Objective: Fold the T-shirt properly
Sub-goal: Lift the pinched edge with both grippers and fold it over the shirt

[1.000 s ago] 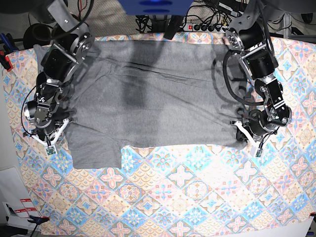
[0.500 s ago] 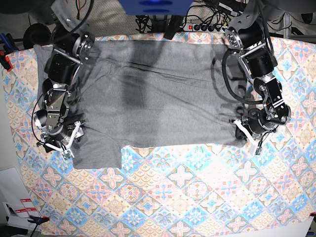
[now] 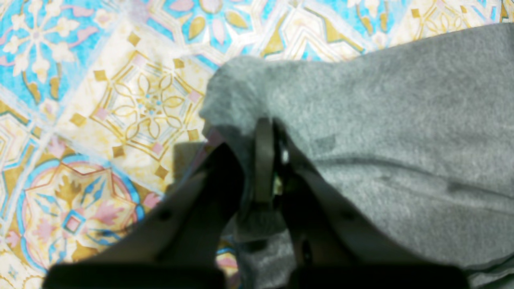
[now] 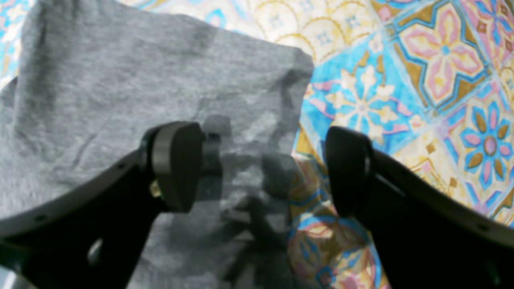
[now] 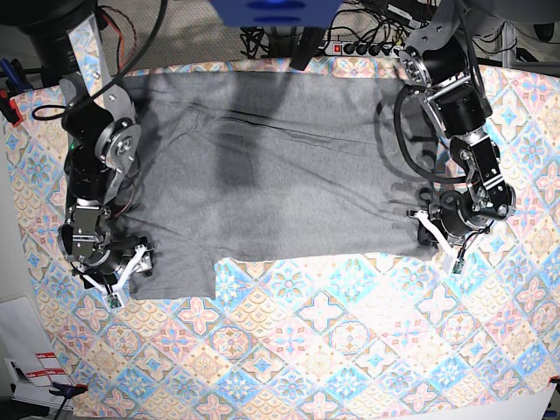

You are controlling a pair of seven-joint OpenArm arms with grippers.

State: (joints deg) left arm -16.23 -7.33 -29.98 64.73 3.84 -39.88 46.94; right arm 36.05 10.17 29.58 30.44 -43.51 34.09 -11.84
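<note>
A tile-patterned tablecloth (image 5: 350, 350) (blue, pink and yellow) covers the table. Behind its far edge lie a power strip (image 5: 360, 48) and tangled black cables (image 5: 262, 39); papers (image 5: 35, 372) sit at the near-left corner.

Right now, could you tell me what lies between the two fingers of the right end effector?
In the right wrist view, the T-shirt's sleeve edge and patterned cloth lie below the open right end effector; nothing is gripped.

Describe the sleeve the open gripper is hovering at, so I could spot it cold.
Start from the tile-patterned cloth covering the table, then the grey T-shirt spread across its far half. The sleeve is the flap jutting toward the camera at the base view's left, beside the right gripper, the only part projecting past the straight edge.
</note>
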